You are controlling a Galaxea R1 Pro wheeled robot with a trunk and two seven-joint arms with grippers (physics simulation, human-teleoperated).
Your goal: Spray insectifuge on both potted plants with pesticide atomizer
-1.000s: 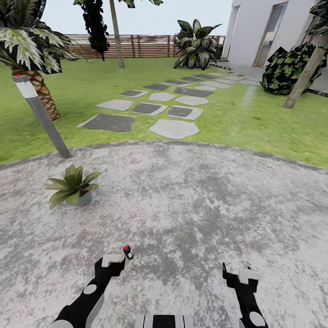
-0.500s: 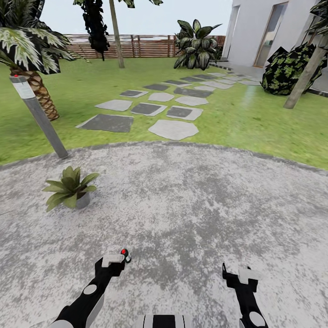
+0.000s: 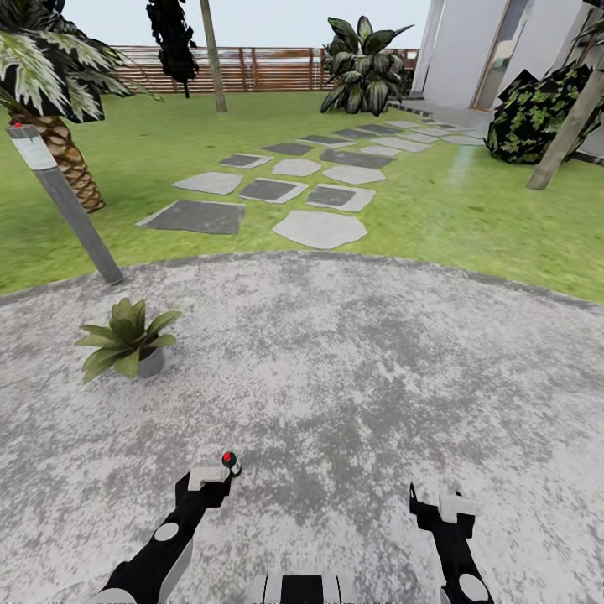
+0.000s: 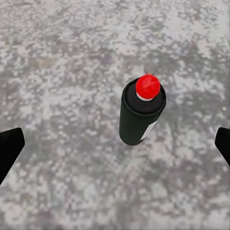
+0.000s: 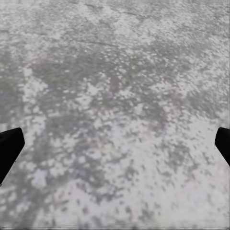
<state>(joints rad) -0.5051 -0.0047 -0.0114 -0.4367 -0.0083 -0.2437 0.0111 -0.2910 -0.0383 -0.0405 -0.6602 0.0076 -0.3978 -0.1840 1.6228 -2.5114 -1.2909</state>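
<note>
The pesticide atomizer [image 3: 230, 462] is a slim dark bottle with a red top, standing upright on the grey stone patio [image 3: 352, 369] of the garden. It sits just ahead of my left gripper [image 3: 210, 485]. In the left wrist view the pesticide atomizer [image 4: 142, 112] stands apart from both fingers, and the left gripper [image 4: 115, 146] is open wide and touches nothing. My right gripper [image 3: 436, 507] hovers low over bare stone, and in its wrist view the right gripper [image 5: 115, 146] is open and empty. One of the potted plants [image 3: 126, 340], a green rosette in a grey pot, stands to the left on the patio.
A tilted grey bollard lamp [image 3: 63, 201] rises at the patio's left edge, beside a palm trunk [image 3: 71, 164]. Stepping stones cross the lawn [image 3: 470, 218], and beyond it lie a brown slatted fence [image 3: 268, 71], a bush [image 3: 541, 113] and a white house [image 3: 470, 50].
The whole head view has shifted a little, so the camera moved. The atomizer now sits slightly farther from my left gripper's tip. Both grippers keep their pose.
</note>
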